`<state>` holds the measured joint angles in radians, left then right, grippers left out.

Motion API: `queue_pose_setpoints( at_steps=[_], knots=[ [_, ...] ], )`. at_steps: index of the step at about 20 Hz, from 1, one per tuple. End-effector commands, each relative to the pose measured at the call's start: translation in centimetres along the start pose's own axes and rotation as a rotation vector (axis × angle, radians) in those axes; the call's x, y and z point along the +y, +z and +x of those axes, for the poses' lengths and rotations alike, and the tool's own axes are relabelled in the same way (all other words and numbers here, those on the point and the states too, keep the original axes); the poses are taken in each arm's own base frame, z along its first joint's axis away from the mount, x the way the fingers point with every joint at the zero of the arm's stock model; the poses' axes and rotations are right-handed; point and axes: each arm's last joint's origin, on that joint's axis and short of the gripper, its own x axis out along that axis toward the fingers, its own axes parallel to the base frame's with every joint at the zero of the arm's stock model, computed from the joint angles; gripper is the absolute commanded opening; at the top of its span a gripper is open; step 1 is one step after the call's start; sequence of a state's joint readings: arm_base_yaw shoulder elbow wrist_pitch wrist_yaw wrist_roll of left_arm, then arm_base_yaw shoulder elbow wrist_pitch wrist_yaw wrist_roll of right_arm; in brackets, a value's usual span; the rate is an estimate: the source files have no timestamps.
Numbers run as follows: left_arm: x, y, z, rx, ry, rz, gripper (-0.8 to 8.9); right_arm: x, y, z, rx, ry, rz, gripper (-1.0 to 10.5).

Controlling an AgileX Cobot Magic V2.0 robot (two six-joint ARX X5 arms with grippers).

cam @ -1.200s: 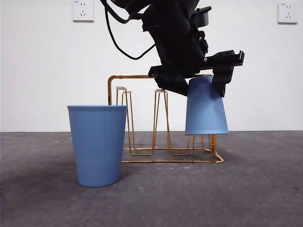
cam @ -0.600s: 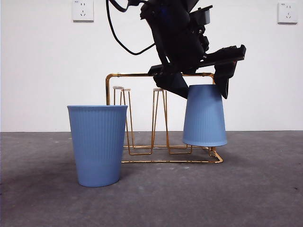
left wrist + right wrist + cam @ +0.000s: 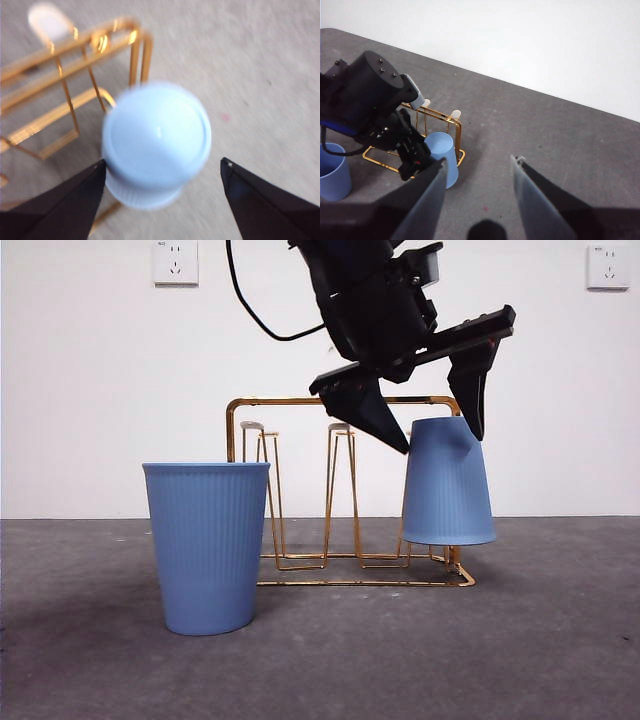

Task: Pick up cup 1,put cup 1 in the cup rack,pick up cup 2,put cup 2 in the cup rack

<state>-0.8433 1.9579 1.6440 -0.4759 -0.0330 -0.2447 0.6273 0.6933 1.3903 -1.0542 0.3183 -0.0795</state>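
Standing upright beside the cup rack (image 3: 345,490), cup 2 (image 3: 207,545) waited; the left gripper (image 3: 435,430) hung spread above inverted cup 1 (image 3: 447,485).

Left pincer (image 3: 440,415) opened — inverted cup (image 3: 447,483) released, tilted.

Left gripper (image 3: 435,435): matte black body with two wedge-shaped black jaws tapering to points, one jaw carried on a flat black bar. A black cable (image 3: 262,320) loops from the wrist housing. Seen from the right wrist camera, the left arm (image 3: 367,92) ends in a black cylindrical housing with small screws and a pale grey block. Right gripper (image 3: 479,192): jaws with pale inner faces.
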Motion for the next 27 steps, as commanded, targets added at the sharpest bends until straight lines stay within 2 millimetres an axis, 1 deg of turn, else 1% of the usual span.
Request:
queue_pose_setpoints(
  at_steps=[1,6,11,14,16,18,20,22,24,27],
  knots=[
    [0.1,-0.8,0.7,0.064,0.001,-0.026,3.81,0.0,-0.1,0.0,-0.005,-0.003,-0.003,2.2],
    [0.1,-1.1,0.6,0.102,0.010,-0.039,3.82,0.0,-0.1,0.0,-0.005,0.001,-0.003,2.2],
    [0.0,-1.8,0.3,0.192,-0.057,-0.078,3.81,0.0,-0.1,0.0,-0.004,0.005,-0.003,2.2],
    [-0.1,-2.2,-0.4,0.256,-0.083,-0.082,3.81,0.0,-0.1,0.1,-0.002,0.005,-0.003,2.2],
    [-0.4,-2.2,-1.6,0.270,-0.084,-0.073,3.81,0.1,0.0,0.2,0.000,0.005,-0.003,2.2],
    [-1.1,-1.8,-3.3,0.251,-0.100,-0.059,3.81,0.1,0.0,0.4,0.007,0.006,-0.004,2.2],
    [-1.7,-1.3,-5.7,0.206,-0.124,-0.039,3.81,0.3,0.2,0.8,0.021,0.017,-0.006,2.2],
    [-2.4,-0.7,-9.0,0.144,-0.156,-0.021,3.81,0.6,0.4,1.6,0.039,0.058,-0.004,2.2],
    [-2.7,-0.2,-12.7,0.072,-0.180,0.006,3.81,1.2,0.6,2.6,0.065,0.130,0.003,2.2],
    [-2.3,0.1,-18.6,-0.052,-0.184,0.028,3.81,2.2,1.1,5.0,0.123,0.229,-0.001,2.2]
  ],
)
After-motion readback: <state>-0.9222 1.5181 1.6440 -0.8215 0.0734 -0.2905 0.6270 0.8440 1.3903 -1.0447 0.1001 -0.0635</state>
